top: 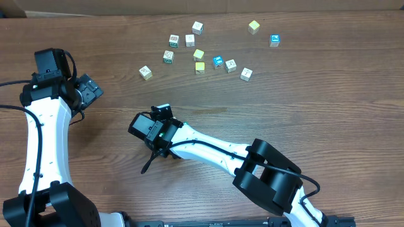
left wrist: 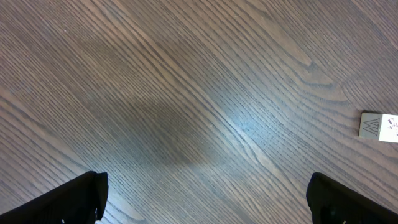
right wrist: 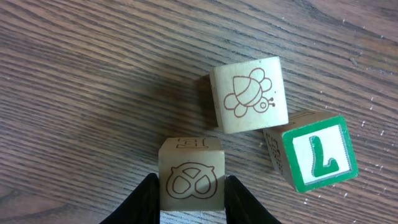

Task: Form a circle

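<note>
The right wrist view shows the circle's cubes close together on the wooden table. A pale cube with a pretzel drawing (right wrist: 191, 168) sits between the fingers of my right gripper (right wrist: 189, 182), which is shut on it. A bee-printed cube (right wrist: 250, 94) lies just beyond it. A green-framed L cube (right wrist: 317, 154) rests tilted to the right, touching the bee cube. In the overhead view my right gripper (top: 153, 133) covers this cluster. My left gripper (top: 88, 89) hangs open at the left over bare wood (left wrist: 205, 199).
Several loose cubes are scattered across the far middle of the table, among them a yellow one (top: 199, 67), a blue one (top: 274, 40) and a whitish one (top: 146, 72). One pale cube (left wrist: 378, 126) shows at the left wrist view's right edge.
</note>
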`<state>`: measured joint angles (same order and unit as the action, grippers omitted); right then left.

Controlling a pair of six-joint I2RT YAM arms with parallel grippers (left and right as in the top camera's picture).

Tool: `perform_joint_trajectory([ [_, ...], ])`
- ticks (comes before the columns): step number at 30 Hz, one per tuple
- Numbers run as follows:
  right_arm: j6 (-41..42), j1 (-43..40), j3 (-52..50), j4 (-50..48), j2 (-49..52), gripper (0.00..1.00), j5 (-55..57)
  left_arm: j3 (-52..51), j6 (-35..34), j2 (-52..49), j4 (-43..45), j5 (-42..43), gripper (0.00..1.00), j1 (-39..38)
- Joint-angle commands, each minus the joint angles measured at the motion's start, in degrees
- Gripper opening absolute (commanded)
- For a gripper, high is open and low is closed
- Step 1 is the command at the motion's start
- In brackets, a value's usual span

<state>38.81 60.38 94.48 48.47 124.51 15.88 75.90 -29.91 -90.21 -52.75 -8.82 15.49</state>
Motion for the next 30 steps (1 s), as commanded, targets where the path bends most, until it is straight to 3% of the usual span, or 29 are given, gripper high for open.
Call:
perform_joint_trajectory([
  [1, -0.04, -0.28, -0.39, -0.42, -0.02, 0.31, 0.85, 0.66, -0.76, 0.52, 0.09, -0.35, 1.0, -0.13],
  [19, -0.04, -0.48, -0.39, -0.37, -0.02, 0.35, 0.81, 0.66, -0.76, 0.52, 0.09, -0.35, 1.0, -0.13],
  [30, -2.34, -0.46, 1.73, 0.35, -0.5, 0.52, 0.81, 0.66, -0.76, 0.52, 0.09, -0.35, 1.0, -0.13],
])
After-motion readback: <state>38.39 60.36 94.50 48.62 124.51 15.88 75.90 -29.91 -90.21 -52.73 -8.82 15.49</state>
